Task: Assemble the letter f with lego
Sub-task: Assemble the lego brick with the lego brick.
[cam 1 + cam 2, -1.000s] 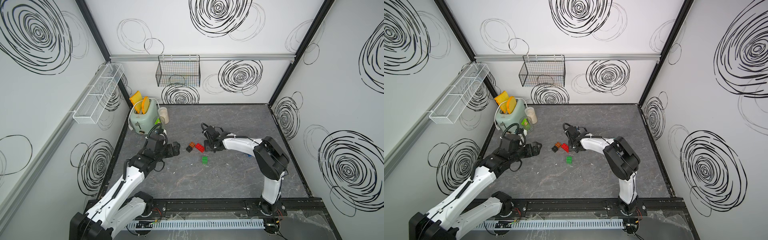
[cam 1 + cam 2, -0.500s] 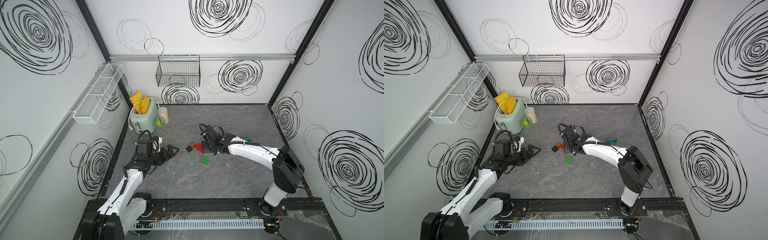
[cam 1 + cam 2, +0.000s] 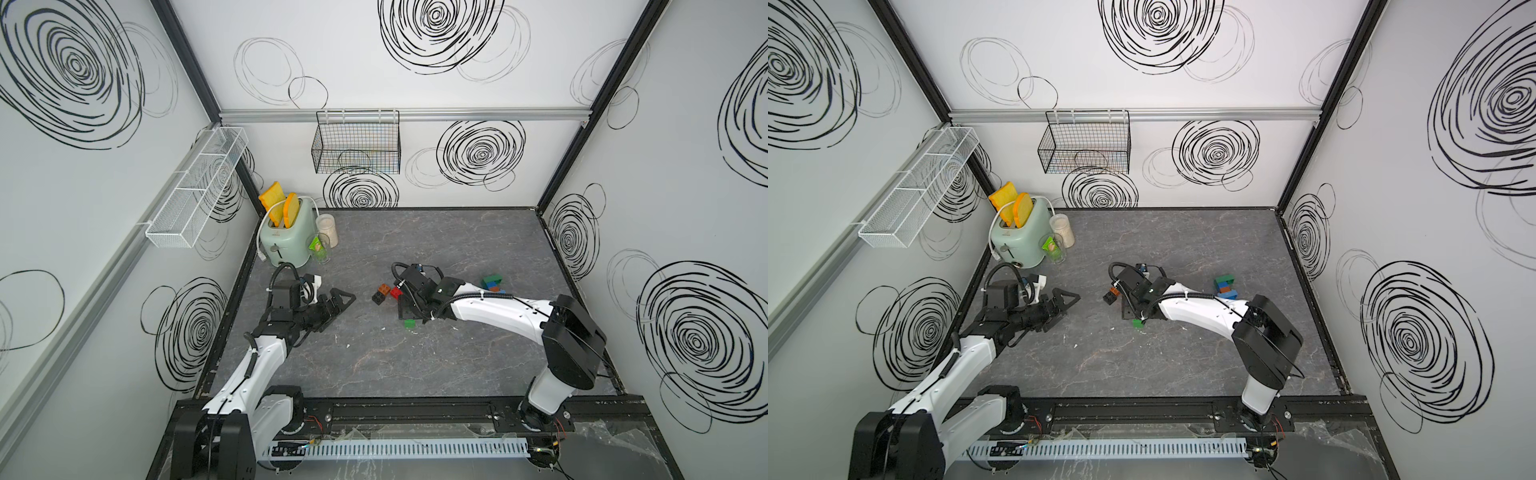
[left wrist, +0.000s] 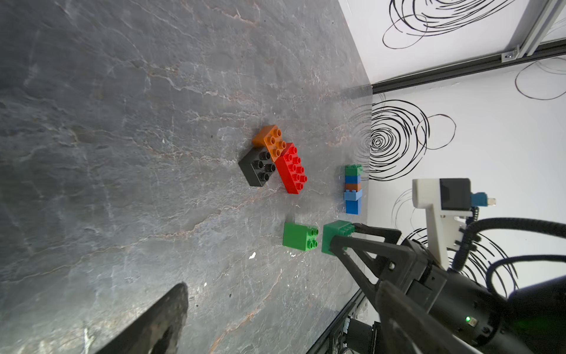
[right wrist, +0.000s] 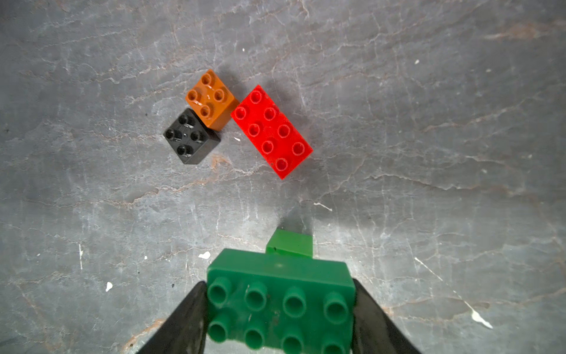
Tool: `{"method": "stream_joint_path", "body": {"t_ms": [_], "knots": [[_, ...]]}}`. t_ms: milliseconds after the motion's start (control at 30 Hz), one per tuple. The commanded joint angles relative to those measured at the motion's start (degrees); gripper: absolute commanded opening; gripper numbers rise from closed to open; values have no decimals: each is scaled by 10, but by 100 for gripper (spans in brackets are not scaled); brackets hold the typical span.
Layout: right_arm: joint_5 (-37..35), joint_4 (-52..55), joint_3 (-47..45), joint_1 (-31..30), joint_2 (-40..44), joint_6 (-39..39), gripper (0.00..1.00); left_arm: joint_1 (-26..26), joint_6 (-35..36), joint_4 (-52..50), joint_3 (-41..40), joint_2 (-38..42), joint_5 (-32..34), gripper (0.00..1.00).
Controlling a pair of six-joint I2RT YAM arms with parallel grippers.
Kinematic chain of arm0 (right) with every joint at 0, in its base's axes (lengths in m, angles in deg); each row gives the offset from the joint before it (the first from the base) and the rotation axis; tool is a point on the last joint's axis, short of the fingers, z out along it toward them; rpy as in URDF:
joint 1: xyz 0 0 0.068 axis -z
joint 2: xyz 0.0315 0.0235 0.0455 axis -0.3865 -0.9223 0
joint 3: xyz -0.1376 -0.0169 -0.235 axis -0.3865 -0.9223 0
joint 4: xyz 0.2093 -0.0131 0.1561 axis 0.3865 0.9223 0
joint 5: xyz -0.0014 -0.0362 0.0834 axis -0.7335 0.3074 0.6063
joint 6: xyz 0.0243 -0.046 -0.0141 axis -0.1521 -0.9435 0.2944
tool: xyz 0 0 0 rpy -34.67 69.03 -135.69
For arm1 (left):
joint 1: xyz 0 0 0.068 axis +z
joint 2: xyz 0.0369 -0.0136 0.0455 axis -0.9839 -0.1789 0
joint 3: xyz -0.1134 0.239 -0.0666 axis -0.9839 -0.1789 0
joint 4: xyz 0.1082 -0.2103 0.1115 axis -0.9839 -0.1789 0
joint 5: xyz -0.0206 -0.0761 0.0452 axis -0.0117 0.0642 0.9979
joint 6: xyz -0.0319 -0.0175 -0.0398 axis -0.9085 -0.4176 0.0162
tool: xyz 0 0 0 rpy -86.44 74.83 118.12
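At far left, left gripper [image 3: 341, 302] spread wide, empty. Centre: black brick [image 5: 191, 139], orange brick [image 5: 211, 98], red brick [image 5: 271, 131] lie loose. Right gripper [image 5: 278, 294] pinches dark green brick [image 5: 280, 272], just beside light green brick [image 4: 298, 236] standing upright. Risk: w/o support it may slide, studs not locking. Stack [image 4: 353, 190] sits far right.

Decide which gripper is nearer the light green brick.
Right. The right gripper, holding a dark green brick, is beside the light green brick; the left gripper is farther off.
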Motion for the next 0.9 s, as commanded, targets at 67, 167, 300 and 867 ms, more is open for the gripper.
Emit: {"method": "stream_joint_path", "body": {"t_ms": [67,167,300,867], "knots": [[-4,4,-10,-10,0,44,54,11,-11,41,-6,21,-11,98],[-6,4,-7,-13,-7,49,54,12,-12,41,-7,22,-10,98],[-4,1,-11,-13,-12,55,55,12,-13,41,-7,20,-8,98],[-6,-2,-16,-7,-35,56,54,21,-15,41,-10,22,0,98]]}}
